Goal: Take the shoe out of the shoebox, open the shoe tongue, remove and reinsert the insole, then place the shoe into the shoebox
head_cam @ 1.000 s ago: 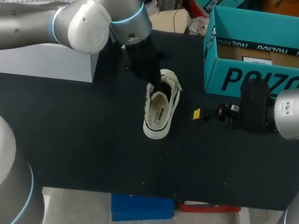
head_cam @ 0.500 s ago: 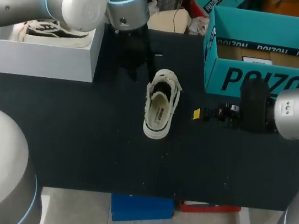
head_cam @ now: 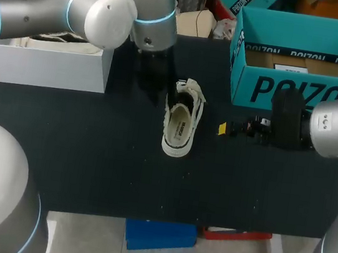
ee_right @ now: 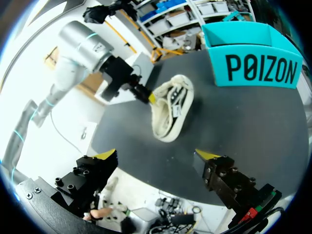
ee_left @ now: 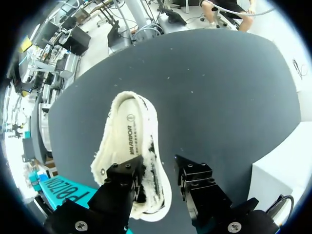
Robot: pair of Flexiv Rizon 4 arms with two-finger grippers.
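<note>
The shoe point(head_cam: 182, 119) lay near the middle of the table point(head_cam: 88, 165), lengthwise front to back. The shoebox point(head_cam: 297, 63) stood behind it to the right, a second box point(head_cam: 46, 62) at the back left. The left gripper point(head_cam: 168, 98) was at the shoe's back end, one finger over the opening (the other just outside). The right gripper point(head_cam: 224, 129) was right of the shoe, before the shoebox.

Desk point(head_cam: 89, 153), black, before me. On it:
- one white shoe point(head_cam: 182, 119), near centre, lying lengthwise from 12 to 6 o'clock;
- one open teal shoebox point(head_cam: 287, 93), at 2 o'clock;
- one white box point(head_cam: 45, 65), at 10 o'clock.
</note>
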